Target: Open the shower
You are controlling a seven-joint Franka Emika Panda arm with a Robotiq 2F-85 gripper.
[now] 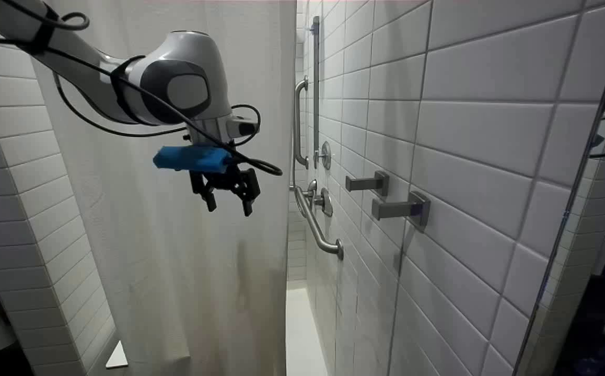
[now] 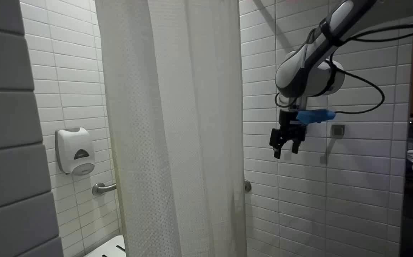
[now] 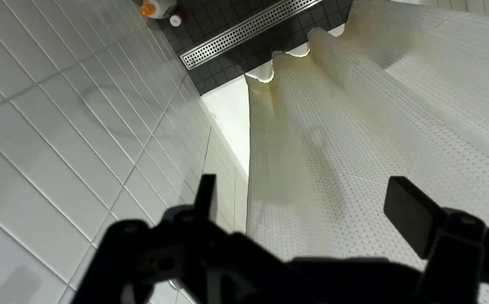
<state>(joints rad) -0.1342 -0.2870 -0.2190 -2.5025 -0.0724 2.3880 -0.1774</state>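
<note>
Across the front of the shower [image 1: 302, 334]: white curtain [image 1: 193, 250], tall and loose, covers most of it; not drawn back.
Tool [image 1: 229, 206]: spread wide, nothing in it, tips down, in front of the curtain near the tiled wall [image 1: 469, 156] end. No contact that I can see.
Free edge [image 3: 251, 139]: what I work to. In the wrist view it falls between the wall-side finger [image 3: 205, 197], which it sits closer to, and the far finger [image 3: 409, 211], which overlies cloth.
Edge axis: upright, roughly parallel to my fingers.
Depth: curtain is behind the tool in an exterior view; how far back, can't tell.
Arm [image 1: 187, 57]: just mine, so no choice of reach.
Next, my read: move in with that edge inside the gap, pinch, then pull away from the tiled wall toward the seat [image 2: 112, 248] end.
Grab bar [image 1: 313, 224]: on that wall, shows just past the edge; I'd keep the wall-side finger shy of it.
Risk: edge drifts out of the gap and I push a flat face with no lip to bite; cloth probably swings off rather than resists.
</note>
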